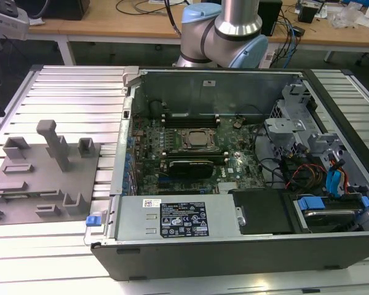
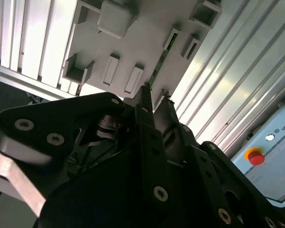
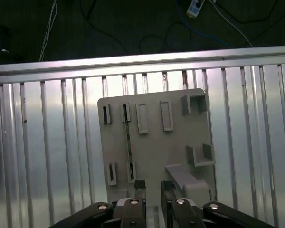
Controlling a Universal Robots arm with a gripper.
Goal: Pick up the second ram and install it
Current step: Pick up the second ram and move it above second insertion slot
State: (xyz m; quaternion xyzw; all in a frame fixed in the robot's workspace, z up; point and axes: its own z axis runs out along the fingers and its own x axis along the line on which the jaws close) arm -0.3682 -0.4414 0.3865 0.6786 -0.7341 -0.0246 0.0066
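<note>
The jaws hang above the ribbed metal worktop (image 3: 47, 142), over the grey holder plate (image 3: 152, 152). They are apart with nothing between them; in both wrist views the two fingertips (image 3: 140, 185) show a clear gap.

The second ram (image 3: 128, 142) stands on its long edge in a pair of narrow slots in that plate. It is a thin green stick, untouched and well below the jaws. In the first wrist view its line runs toward one fingertip, not into the gap.

In the exterior view the plate lies at nine o'clock from the open computer case (image 1: 234, 255). Inside the case the CPU socket (image 1: 195, 139) sits mid-board, with long memory slots (image 1: 190, 117) at its twelve o'clock.

The step in hand looks like the approach for the pick, with no grasp made and nothing installed. The jaws already open across the stick's thin faces, so the heading seems about right. The pick calls for a small sideways correction to bring the stick between the jaws, then a straight descent. The main risk is a fingertip landing on the board's top edge or on a slot post.
</note>
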